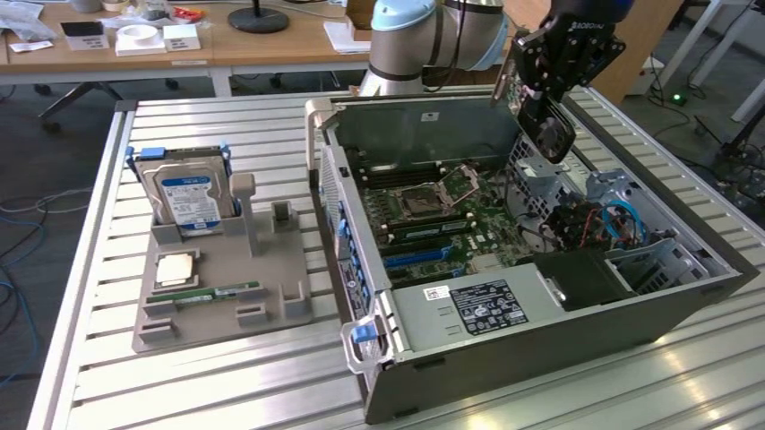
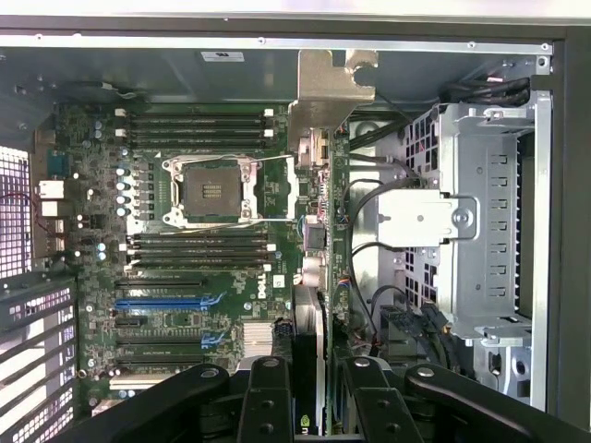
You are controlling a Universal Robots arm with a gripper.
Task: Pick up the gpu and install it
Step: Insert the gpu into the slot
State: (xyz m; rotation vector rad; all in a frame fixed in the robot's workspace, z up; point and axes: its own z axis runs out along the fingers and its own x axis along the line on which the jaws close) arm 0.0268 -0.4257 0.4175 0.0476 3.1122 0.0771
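Note:
The gpu (image 1: 547,133), a thin dark card with a round fan and a silvery bracket, hangs on edge above the open computer case (image 1: 597,318). My gripper (image 1: 550,90) is shut on its top edge, over the case's rear right part in the exterior view. In the wrist view the gpu (image 2: 312,323) runs edge-on away from my gripper (image 2: 319,401), and its metal bracket (image 2: 328,88) reaches toward the case's back wall. Under it lies the motherboard (image 2: 185,231) with blue and black expansion slots (image 2: 162,302). The card hangs clear of the board.
A grey parts holder (image 1: 221,305) stands at the exterior view's left with a blue-labelled hard drive (image 1: 188,193), a processor (image 1: 177,267) and a green memory stick (image 1: 221,292). Drive cage and cables (image 2: 462,221) sit beside the board. Desks stand behind the slatted table (image 1: 215,385).

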